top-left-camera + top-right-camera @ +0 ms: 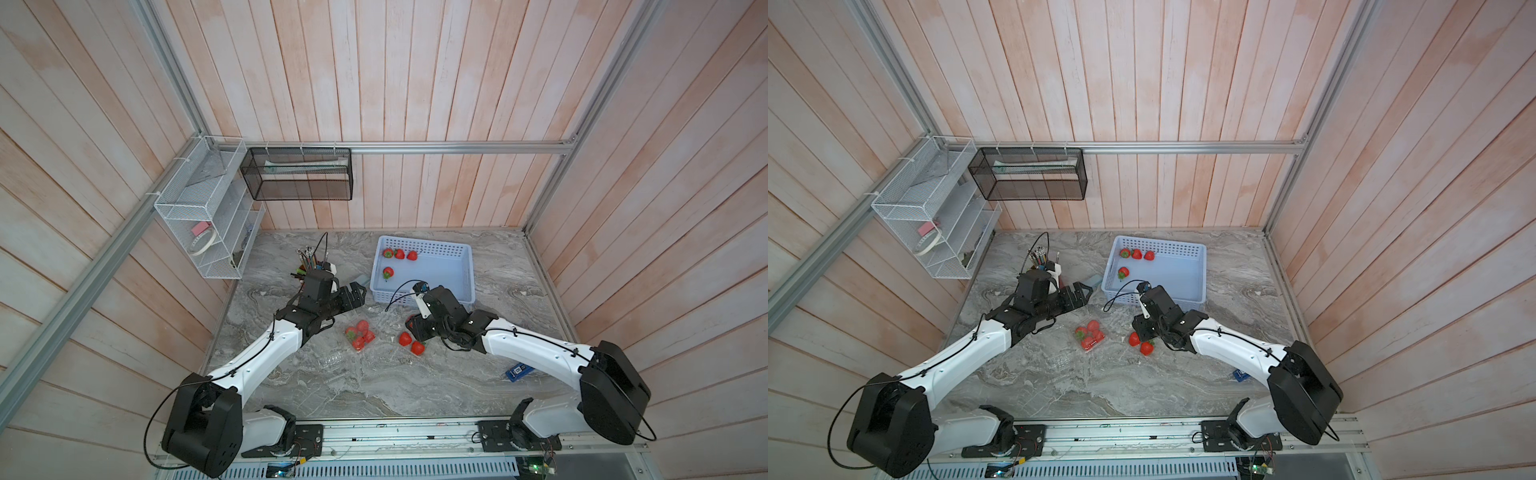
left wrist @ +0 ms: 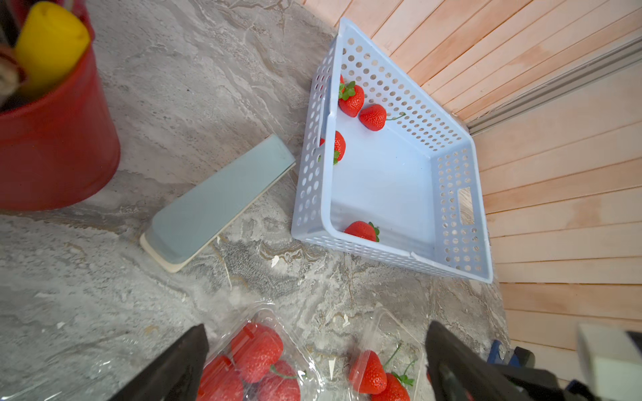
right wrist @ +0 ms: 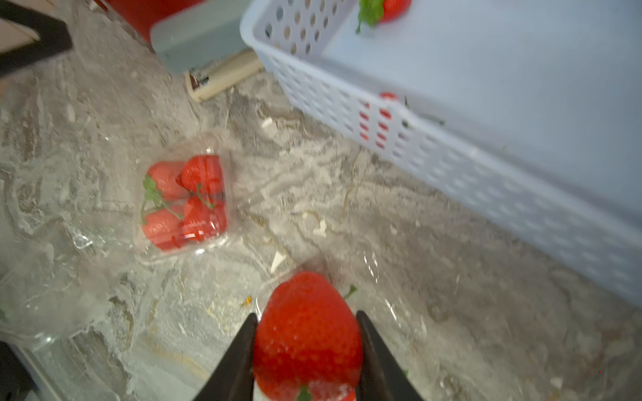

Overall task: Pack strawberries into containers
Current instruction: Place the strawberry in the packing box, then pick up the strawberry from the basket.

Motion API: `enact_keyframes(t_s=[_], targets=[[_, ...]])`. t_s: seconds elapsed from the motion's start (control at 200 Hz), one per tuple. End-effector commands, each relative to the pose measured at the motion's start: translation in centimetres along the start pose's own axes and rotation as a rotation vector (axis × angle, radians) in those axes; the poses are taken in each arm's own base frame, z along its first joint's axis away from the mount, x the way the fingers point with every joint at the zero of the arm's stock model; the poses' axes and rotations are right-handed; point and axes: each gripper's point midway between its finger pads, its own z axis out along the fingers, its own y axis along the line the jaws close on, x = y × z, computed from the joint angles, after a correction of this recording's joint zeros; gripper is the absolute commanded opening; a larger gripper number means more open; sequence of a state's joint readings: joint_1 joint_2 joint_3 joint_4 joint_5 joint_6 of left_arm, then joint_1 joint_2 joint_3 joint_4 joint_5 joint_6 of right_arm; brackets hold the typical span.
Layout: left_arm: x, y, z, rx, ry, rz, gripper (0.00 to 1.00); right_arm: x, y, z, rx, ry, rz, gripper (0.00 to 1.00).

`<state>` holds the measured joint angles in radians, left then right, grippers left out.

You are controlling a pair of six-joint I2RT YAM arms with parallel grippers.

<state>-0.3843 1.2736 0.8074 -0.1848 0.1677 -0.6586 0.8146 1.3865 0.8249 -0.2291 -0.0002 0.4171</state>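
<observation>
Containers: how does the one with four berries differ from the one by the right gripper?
The four-berry container looks full; the right-side container holds two strawberries. The four-berry container sits toward the left arm; the right-side container lies under the right gripper, shut on a strawberry. Both are clear plastic on the table.

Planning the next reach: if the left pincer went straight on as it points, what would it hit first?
Probably the side wall of the light-blue basket, just ahead of the open left pincer; its height is unclear.
</observation>
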Motion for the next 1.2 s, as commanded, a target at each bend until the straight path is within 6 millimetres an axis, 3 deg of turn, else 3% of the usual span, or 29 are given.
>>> enact_keyframes(t_s=[0.0,0.175,0.285,0.455,0.675,0.8,1.005,1.195], targets=[[0.0,0.3,-0.5,-0.009,-0.014,-0.015,1.0,1.1,-0.7,0.0,0.02,-0.005,0.082,0.2],[0.1,0.4,-0.5,-0.01,-0.009,-0.021,1.0,2.5,-1.2,1.8,0.038,0.039,0.071,0.23],[0.2,0.6,-0.3,-0.016,-0.007,-0.021,1.0,2.7,-1.0,2.8,0.028,0.059,0.065,0.39],[0.3,0.8,0.3,-0.02,0.003,-0.02,1.0,1.9,-0.7,3.1,0.024,0.051,0.055,0.55],[0.2,0.7,1.2,-0.017,0.013,-0.008,1.0,-0.3,-0.7,2.4,0.047,0.016,0.038,0.6],[-0.1,0.5,1.7,-0.014,0.013,0.004,1.0,-3.5,-0.7,1.3,0.047,-0.047,0.032,0.6],[-0.3,0.0,3.2,0.01,0.03,0.009,1.0,-12.6,-3.4,-1.0,0.063,-0.268,0.062,0.6],[-0.7,-0.1,4.7,0.004,0.046,0.023,1.0,-17.6,-7.8,1.2,0.098,-0.307,0.107,0.59]])
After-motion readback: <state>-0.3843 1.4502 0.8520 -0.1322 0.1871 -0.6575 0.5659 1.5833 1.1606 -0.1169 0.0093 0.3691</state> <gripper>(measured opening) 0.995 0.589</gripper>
